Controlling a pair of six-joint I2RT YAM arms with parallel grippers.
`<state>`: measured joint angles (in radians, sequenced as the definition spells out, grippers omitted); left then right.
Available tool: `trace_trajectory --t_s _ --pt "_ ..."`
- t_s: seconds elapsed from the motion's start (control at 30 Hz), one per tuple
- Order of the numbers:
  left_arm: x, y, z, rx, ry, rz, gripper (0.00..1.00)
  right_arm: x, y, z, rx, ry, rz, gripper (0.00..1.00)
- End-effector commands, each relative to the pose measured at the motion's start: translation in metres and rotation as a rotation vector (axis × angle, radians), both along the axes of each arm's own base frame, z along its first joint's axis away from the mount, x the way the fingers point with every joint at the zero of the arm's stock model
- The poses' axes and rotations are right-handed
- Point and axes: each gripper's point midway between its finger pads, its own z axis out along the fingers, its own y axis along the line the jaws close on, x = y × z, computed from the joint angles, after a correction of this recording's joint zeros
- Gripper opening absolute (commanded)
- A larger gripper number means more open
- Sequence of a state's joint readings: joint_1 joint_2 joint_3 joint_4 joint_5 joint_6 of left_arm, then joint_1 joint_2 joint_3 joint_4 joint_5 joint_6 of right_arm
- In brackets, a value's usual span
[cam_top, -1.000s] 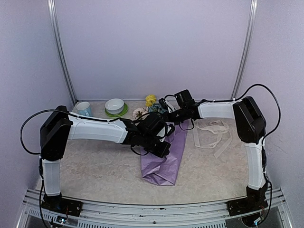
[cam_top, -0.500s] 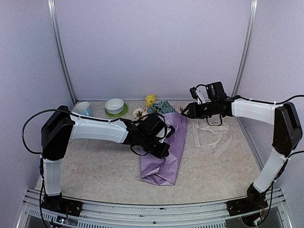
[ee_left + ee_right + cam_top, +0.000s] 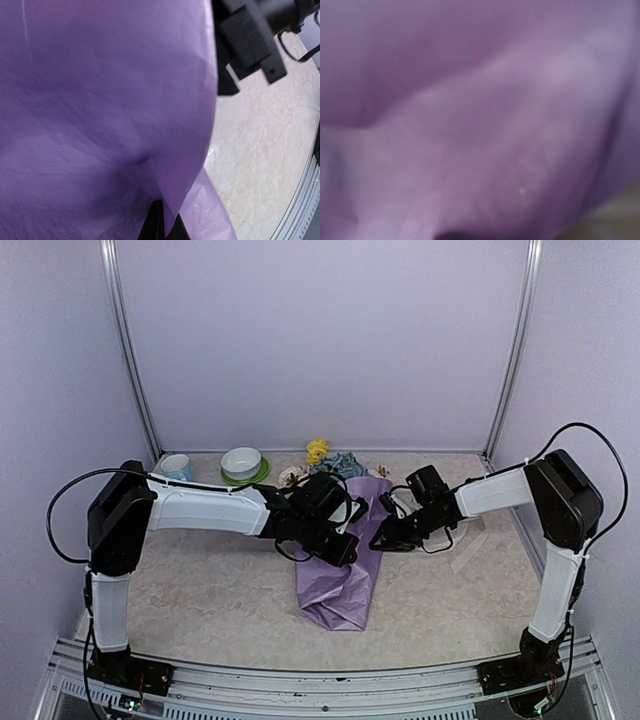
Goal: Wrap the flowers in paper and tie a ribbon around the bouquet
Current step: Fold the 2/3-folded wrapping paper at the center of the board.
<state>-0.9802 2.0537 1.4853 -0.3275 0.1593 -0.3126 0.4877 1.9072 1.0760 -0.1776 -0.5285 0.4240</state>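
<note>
Pinching the paper [image 3: 340,605], the left fingers [image 3: 345,554] sit closed; the right fingers [image 3: 380,542] seem to touch its edge, and I cannot tell their gap.

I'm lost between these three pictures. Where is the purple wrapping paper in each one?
Top external: the paper lies in the middle of the table.
Left wrist: the paper fills the left and middle, very close up.
Right wrist: the paper fills nearly the whole picture, blurred.
Shared landmark: the beige table beside the paper's edge, seen in the top and left wrist views.
</note>
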Motion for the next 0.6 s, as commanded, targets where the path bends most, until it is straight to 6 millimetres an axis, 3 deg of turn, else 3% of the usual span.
trace_trajectory --t_s 0.0,0.1,0.23,0.4,0.57 --pt "0.010 -0.023 0.022 -0.052 -0.030 -0.035 0.00 0.001 0.041 0.019 0.127 -0.002 0.033 0.33" --pt "0.009 -0.031 0.018 -0.033 -0.022 -0.055 0.00 0.001 0.053 0.026 0.174 0.002 0.031 0.31" --pt "0.005 -0.035 0.007 -0.023 0.012 -0.075 0.00 0.002 0.053 0.035 0.183 -0.015 0.013 0.29" --pt "0.004 -0.027 -0.015 0.010 0.050 -0.069 0.00 0.006 0.035 0.055 0.183 -0.045 -0.040 0.31" --pt "0.005 -0.029 -0.015 -0.006 0.041 -0.072 0.00 0.014 0.004 0.080 0.190 -0.086 -0.143 0.37"
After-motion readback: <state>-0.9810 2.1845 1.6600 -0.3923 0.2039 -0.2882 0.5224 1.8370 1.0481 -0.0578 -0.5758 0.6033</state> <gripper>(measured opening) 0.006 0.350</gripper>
